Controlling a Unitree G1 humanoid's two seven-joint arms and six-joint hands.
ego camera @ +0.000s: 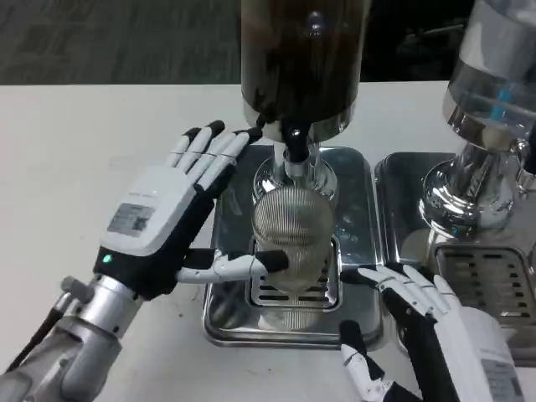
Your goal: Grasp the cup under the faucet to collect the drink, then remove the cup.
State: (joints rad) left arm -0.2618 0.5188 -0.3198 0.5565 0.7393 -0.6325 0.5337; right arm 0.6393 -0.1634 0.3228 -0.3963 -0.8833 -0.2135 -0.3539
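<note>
Ribbed clear cup point(292, 243) standing upright on the slotted grate point(293, 293) of a steel drip tray point(356, 180), directly under the black faucet point(294, 138) of a dark drink dispenser point(301, 59). Left robot hand point(172, 222) reaching in from the lower left on a silver forearm point(75, 343), white back turned up, fingers point(209, 151) stretched straight and spread toward the dispenser base to the left of the cup, thumb point(239, 266) extended sideways with its black tip touching the cup's lower wall; released, nothing gripped. Right robot hand point(419, 331) coming up from the lower right corner, back up, fingers point(394, 280) spread and pointing left toward the cup, tips near the tray's right rim and just short of the cup, thumb point(356, 352) angled down over the tray's front edge; likewise released, holding nothing. Second dispenser point(490, 92) with a clear tank and shiny base on its own tray point(402, 180) to the right. White worktop point(84, 134) beneath everything
</note>
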